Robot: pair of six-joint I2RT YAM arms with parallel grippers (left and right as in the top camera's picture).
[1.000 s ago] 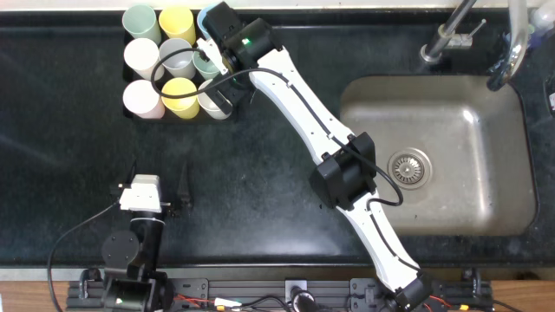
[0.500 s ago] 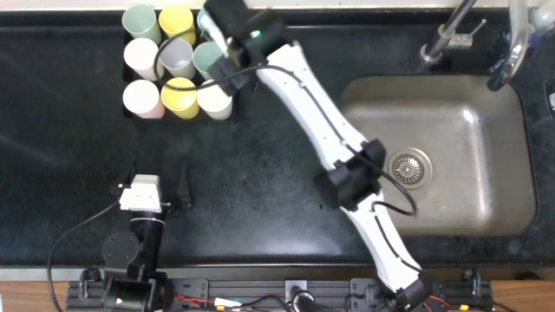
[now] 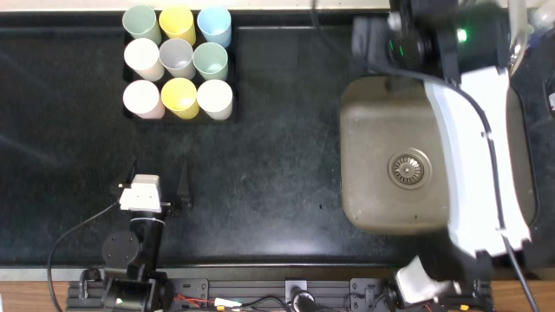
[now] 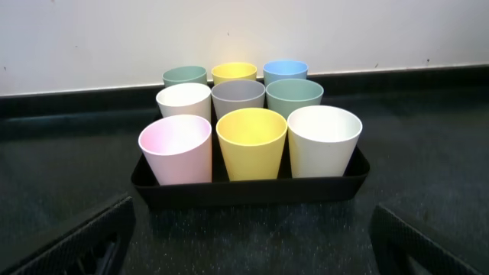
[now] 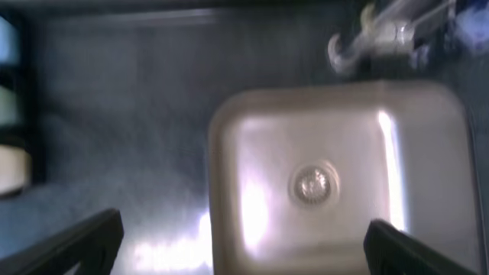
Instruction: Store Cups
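Top view: nine cups [image 3: 177,56] stand upright, mouths up, in a three-by-three block in a black tray [image 3: 233,87]. The tray sits at the far left corner of the dark surface [image 3: 286,173], close to the back wall. Each cup is just beside its neighbours. The grey cup [image 3: 177,56] holds the centre. The pink cup [image 3: 143,97] is at the near left corner of the block and the blue cup [image 3: 214,23] at the far right corner. All nine places in the tray are taken.

Left gripper [image 3: 159,178]: it is low at the near left of the surface, well apart from the tray and facing it. Its wrist view shows the tray's front wall [image 4: 252,191] square on, with the pink cup [image 4: 176,149] in the nearest row. Left gripper [image 4: 252,210] is spread wide and holds nothing.

Right arm [image 3: 473,130]: it stands along the right side of the sink [image 3: 373,113]. Its wrist view looks straight down into the sink [image 5: 252,153], with the drain [image 5: 313,183] in the basin and the faucet [image 5: 382,34] at the far rim. Right gripper [image 5: 243,229] is raised over the sink, fingers far apart, empty.

The sink is well apart from the tray.
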